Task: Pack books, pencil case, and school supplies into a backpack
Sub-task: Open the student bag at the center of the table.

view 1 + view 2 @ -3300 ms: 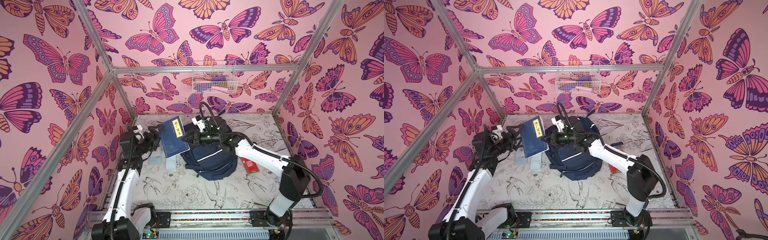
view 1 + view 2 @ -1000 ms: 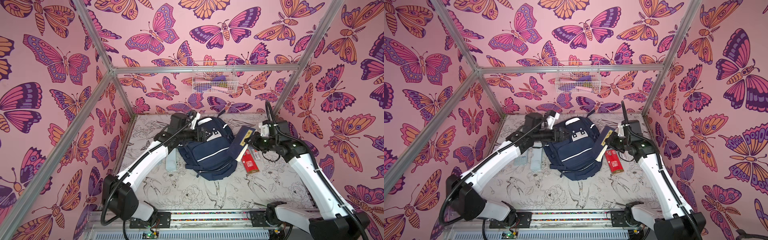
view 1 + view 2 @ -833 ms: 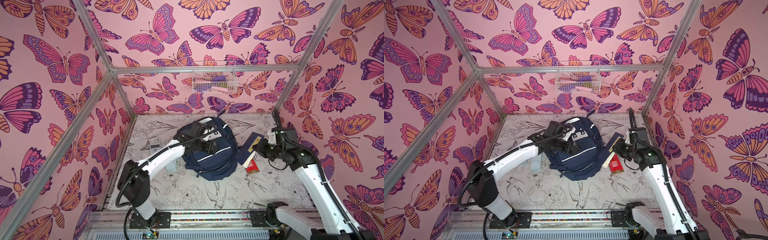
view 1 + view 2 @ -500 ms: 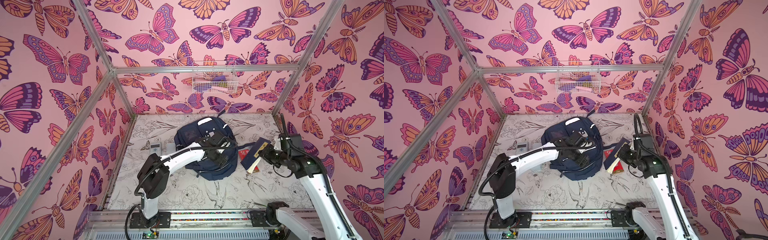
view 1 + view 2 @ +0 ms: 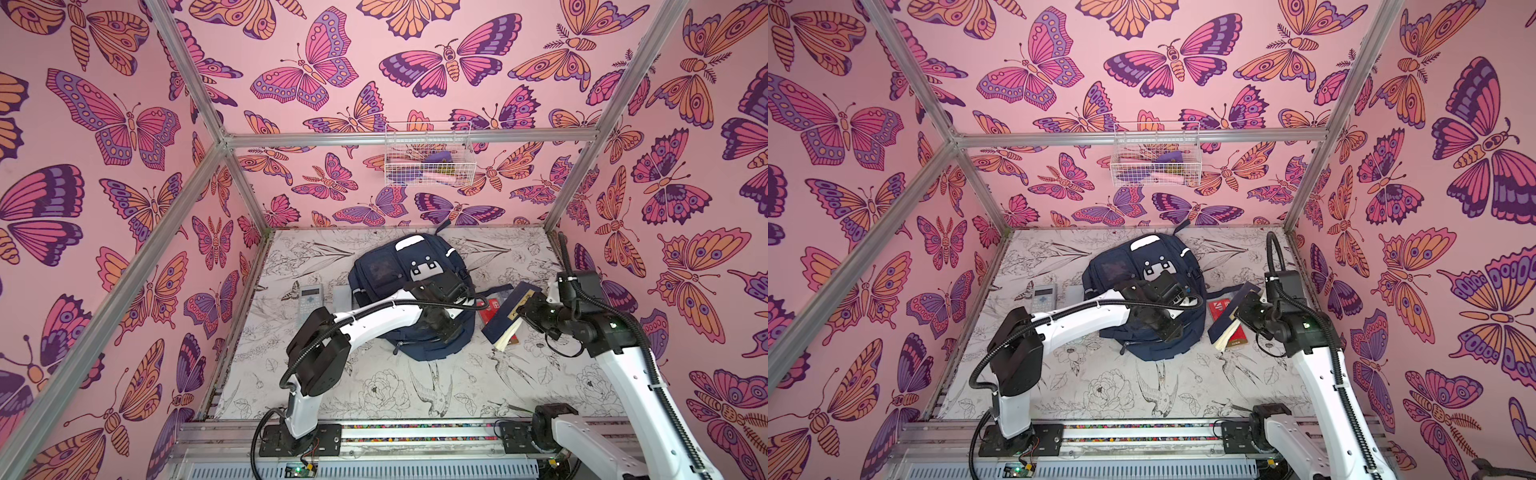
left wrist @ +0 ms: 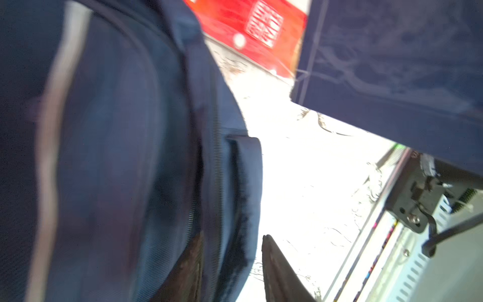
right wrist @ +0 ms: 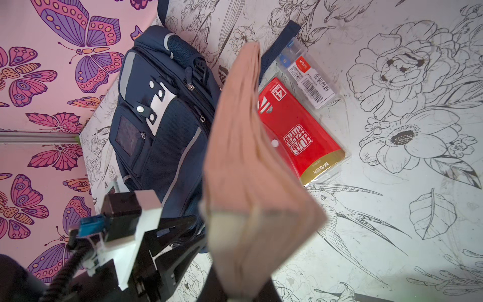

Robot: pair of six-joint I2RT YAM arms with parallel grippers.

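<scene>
So the right end effector (image 5: 525,312) is clamped on the book (image 5: 508,318), tilted just beside the backpack (image 5: 382,274) to its right. The left end effector (image 5: 449,330) is at the backpack's near edge, can't tell if it's gripping.

The left wrist view was blurry. The left end effector (image 5: 448,332) had visible tips. The book (image 5: 1232,313) hid part of the red pack (image 5: 1220,309).
</scene>
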